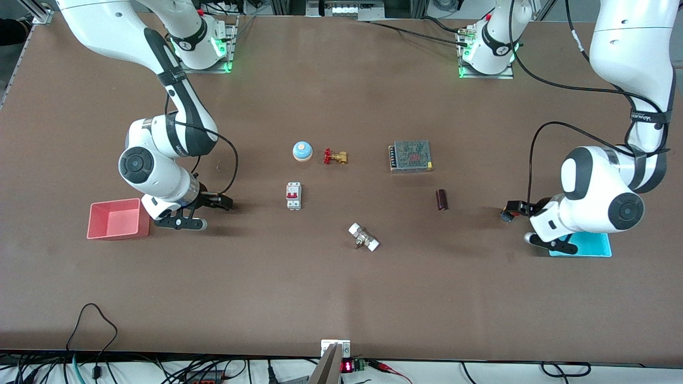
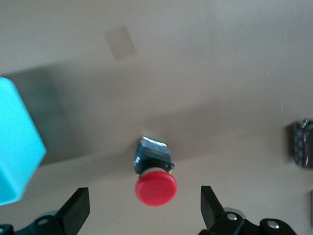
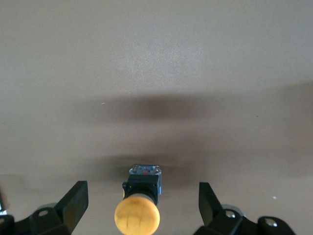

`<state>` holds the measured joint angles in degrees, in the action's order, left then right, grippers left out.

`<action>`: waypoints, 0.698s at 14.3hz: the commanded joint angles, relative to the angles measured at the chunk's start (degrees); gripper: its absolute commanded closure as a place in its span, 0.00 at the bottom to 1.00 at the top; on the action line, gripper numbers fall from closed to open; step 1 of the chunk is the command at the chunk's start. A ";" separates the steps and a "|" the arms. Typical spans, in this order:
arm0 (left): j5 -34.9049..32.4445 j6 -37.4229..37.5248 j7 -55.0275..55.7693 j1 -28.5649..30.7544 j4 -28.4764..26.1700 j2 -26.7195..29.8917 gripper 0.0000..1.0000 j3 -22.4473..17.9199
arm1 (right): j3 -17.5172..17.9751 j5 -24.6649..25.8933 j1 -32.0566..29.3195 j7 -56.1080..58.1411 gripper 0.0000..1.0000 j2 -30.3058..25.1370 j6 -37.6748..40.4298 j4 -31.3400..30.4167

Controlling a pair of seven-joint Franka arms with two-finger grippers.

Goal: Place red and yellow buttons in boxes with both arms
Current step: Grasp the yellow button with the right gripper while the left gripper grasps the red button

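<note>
Left gripper [image 2: 142, 208] is hovering with its flat black fingers spread wide on either side of the red button [image 2: 155, 186], a glossy round cap on a short black body lying on the matte brown table [image 2: 195, 73] beside the smooth cyan box [image 2: 14, 147]. Right gripper [image 3: 142, 208] is likewise standing open around the yellow button [image 3: 137, 214], near the pink-red box [image 1: 117, 218]. Writing on either button body appears illegible.
</note>
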<state>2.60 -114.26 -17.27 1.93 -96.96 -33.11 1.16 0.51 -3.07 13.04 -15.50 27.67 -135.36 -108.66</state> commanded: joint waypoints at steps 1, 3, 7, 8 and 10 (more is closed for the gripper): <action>-0.84 -0.87 -3.38 -0.35 -4.02 2.17 0.00 0.86 | 0.55 0.34 0.23 0.03 0.00 1.07 -1.75 -0.50; -0.84 -0.96 -3.47 -0.35 -4.47 2.08 0.00 0.86 | 0.64 1.74 0.76 0.47 0.00 2.30 -2.27 -0.23; -0.84 -3.06 -7.85 -0.26 -5.52 1.73 0.00 0.86 | 0.73 2.45 1.02 2.22 0.00 3.18 -3.33 -0.58; -0.84 -3.42 -8.38 -0.26 -5.61 1.47 0.00 0.86 | 0.73 2.45 0.94 2.75 0.00 3.18 -3.33 -0.58; -0.84 -4.29 -8.48 -0.17 -5.87 1.47 0.00 0.86 | 0.73 2.45 0.94 2.94 0.00 3.54 -3.42 -0.67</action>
<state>2.56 -116.96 -24.08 1.52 -101.12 -32.86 1.95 1.19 -1.25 13.98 -13.57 31.29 -137.90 -108.72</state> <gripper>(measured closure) 0.000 0.000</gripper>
